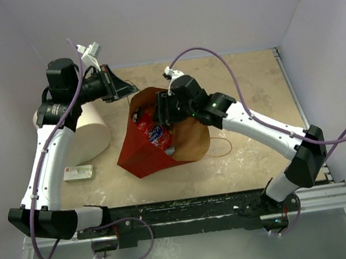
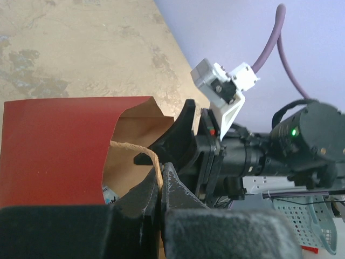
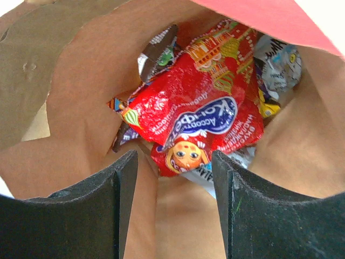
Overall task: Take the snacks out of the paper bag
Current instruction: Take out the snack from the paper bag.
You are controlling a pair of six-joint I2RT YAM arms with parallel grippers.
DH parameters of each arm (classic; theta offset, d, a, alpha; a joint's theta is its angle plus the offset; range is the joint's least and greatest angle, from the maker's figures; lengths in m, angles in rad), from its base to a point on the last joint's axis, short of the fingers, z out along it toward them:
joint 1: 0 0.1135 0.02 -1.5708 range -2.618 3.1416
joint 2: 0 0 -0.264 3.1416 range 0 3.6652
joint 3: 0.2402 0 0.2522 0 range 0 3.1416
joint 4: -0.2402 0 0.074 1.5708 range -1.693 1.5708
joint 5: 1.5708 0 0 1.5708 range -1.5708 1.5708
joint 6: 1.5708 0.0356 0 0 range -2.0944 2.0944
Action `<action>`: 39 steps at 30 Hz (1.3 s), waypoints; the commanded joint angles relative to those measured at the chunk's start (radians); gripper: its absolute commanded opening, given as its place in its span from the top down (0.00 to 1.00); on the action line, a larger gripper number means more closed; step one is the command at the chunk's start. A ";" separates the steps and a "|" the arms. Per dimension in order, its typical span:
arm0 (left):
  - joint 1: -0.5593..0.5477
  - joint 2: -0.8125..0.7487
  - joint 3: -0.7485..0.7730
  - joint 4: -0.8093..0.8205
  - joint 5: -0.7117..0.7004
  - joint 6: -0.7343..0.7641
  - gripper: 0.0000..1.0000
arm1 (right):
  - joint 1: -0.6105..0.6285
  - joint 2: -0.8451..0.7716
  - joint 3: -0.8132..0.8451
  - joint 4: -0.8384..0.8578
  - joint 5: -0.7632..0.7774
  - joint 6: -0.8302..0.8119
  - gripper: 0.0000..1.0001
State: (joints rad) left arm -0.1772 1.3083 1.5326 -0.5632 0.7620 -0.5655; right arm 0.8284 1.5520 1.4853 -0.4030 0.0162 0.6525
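Paper bag: one.
Red cookie pack: one.
Small candy packs: at least four partly show around the red one: dark, pale blue, yellow, purple. The full count is hidden.
White tub: one.
Small flat box: one.
End effectors: two, left end effector and right end effector.
Desk: one.

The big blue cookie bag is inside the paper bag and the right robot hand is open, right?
No. The cookie bag is red, not blue; only its lettering is blue. The right wrist view shows it inside the paper bag, with the right gripper open.
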 commanded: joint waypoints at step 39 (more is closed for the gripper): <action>-0.006 -0.067 0.077 -0.208 -0.109 0.041 1.00 | 0.112 0.159 -0.091 0.400 0.141 0.038 1.00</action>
State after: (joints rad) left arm -0.1783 1.2713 1.5402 -0.7246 0.6682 -0.5724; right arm 0.9424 1.7901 1.3869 -0.0437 0.1890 0.7212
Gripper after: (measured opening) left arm 0.007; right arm 0.005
